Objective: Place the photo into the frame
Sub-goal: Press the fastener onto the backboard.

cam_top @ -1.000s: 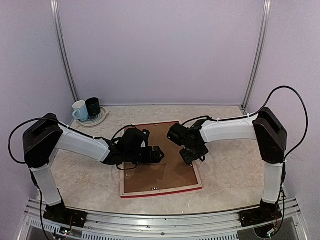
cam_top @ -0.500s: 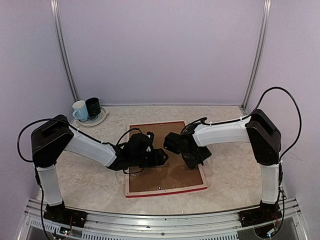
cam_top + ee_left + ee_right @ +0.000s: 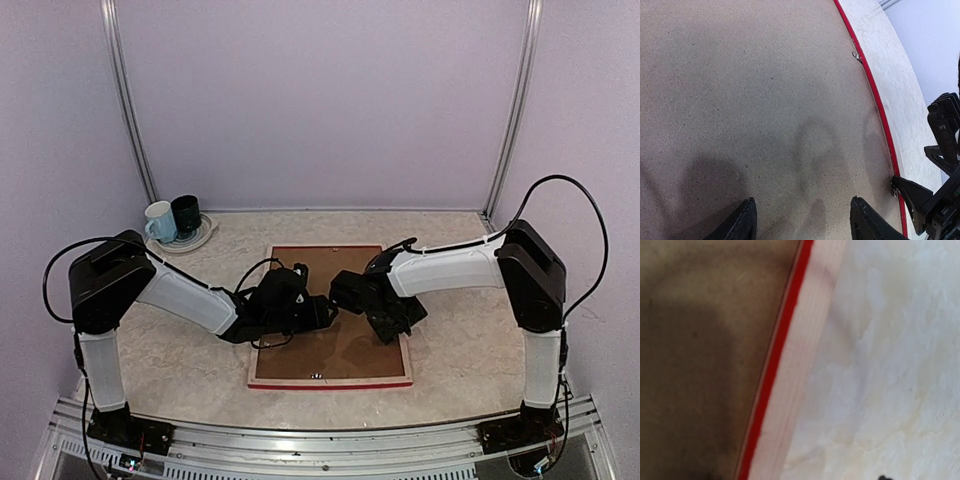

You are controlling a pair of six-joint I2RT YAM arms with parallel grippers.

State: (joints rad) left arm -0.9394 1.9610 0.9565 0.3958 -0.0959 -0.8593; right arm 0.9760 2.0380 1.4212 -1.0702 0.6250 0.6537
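— Where's the frame [image 3: 330, 383]?
— Flat on the counter [image 3: 460, 340], back up, brown backing board [image 3: 335, 350] inside it.
— And the left gripper [image 3: 802, 222]?
— Low over the board, pointing to 3 o'clock, jaws apart, nothing between.
— And the right gripper [image 3: 392, 325]?
— At the frame's 3 o'clock edge; its jaws stand part open.

No readable text, label, brand or number anywhere; frame [image 3: 330, 384], brown backing board [image 3: 330, 350], white mug [image 3: 158, 222] and dark mug [image 3: 186, 213] all show plain, unmarked surfaces
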